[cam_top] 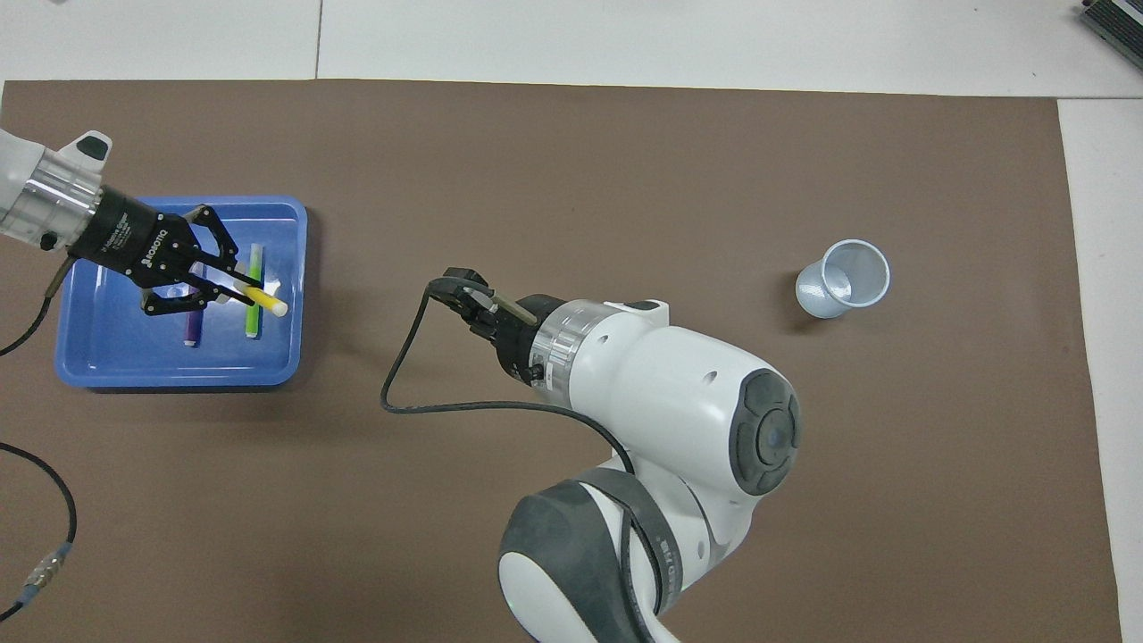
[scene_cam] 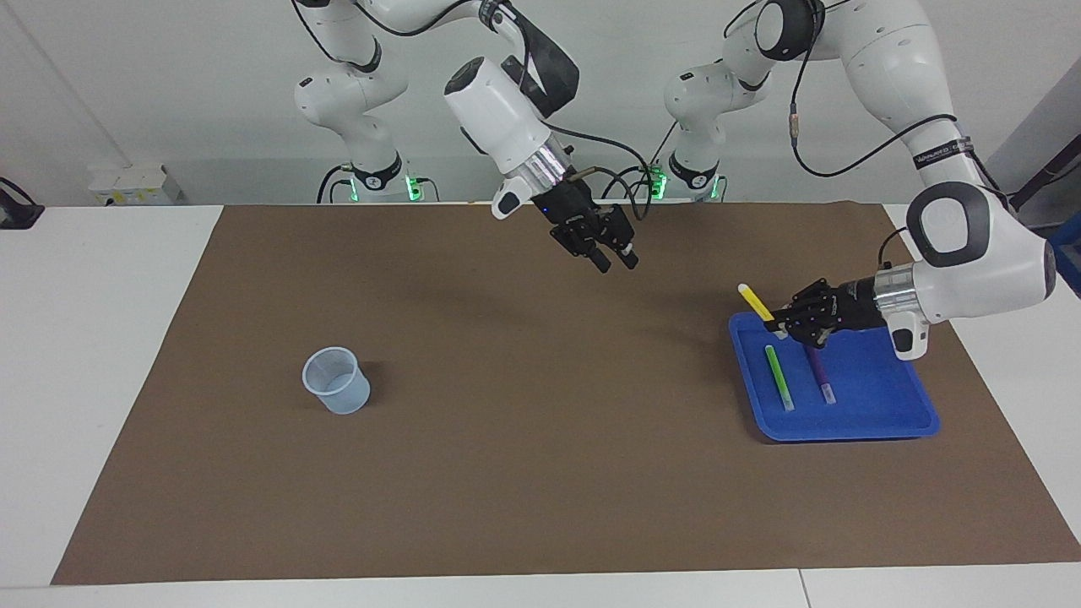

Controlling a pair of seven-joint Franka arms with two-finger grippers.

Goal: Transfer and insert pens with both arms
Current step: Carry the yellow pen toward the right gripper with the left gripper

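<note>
Looking from big to small, I start with my counter, covered by a brown mat. On the mat, toward my left arm's end, sits the blue tray. Toward my right arm's end stands a pale cup, well apart from the tray.

My left pincer is up over the tray and is squeezed onto the yellow pen. I hold it near one end, so most of it sticks out, tilted, over the tray. My right pincer hangs in the air over the middle of the mat with nothing in it, and its fingers stand partly apart.

The green pen and the purple pen lie flat in the tray, side by side.

I think these pens are light, hard and smooth. A smooth pen can slip or turn, so I would pinch it at the middle, across its thin body.
</note>
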